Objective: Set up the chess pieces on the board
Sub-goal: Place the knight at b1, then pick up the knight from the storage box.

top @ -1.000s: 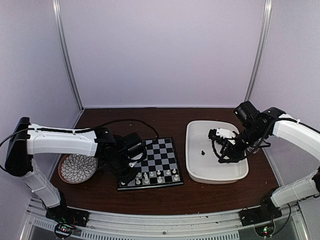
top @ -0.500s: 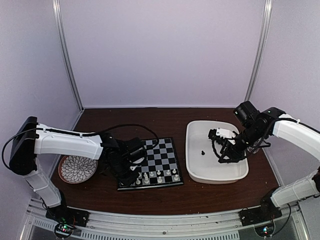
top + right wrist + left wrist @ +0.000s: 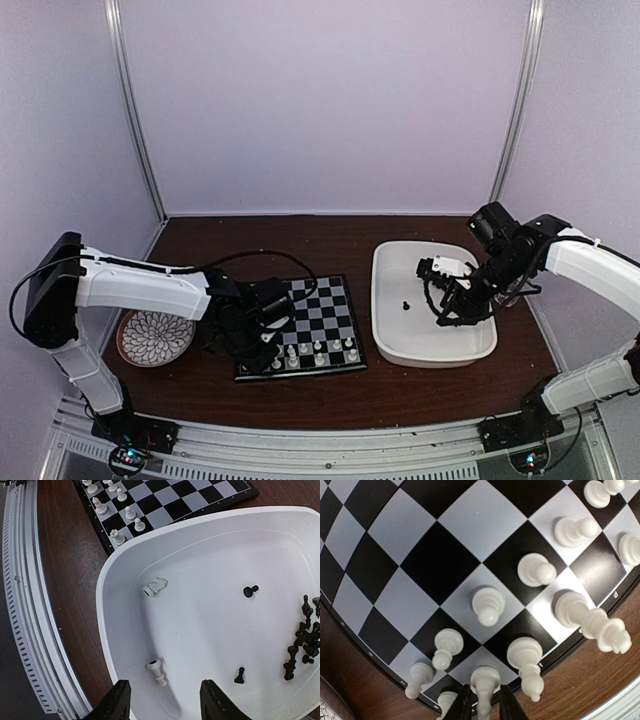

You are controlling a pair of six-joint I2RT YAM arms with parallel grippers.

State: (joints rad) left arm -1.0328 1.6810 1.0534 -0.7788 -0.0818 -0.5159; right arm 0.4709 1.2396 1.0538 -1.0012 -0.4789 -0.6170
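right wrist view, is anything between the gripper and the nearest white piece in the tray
Nothing visible. The right gripper hangs open over the tray, and the white piece lies just ahead of it on bare tray floor.

White arm shells (image 3: pixel 140 288), black joints (image 3: pixel 490 225), looping black cable (image 3: pixel 258 252).

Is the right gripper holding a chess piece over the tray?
No, the right gripper stands open with nothing between its fingers, above the white tray where loose chess pieces lie.
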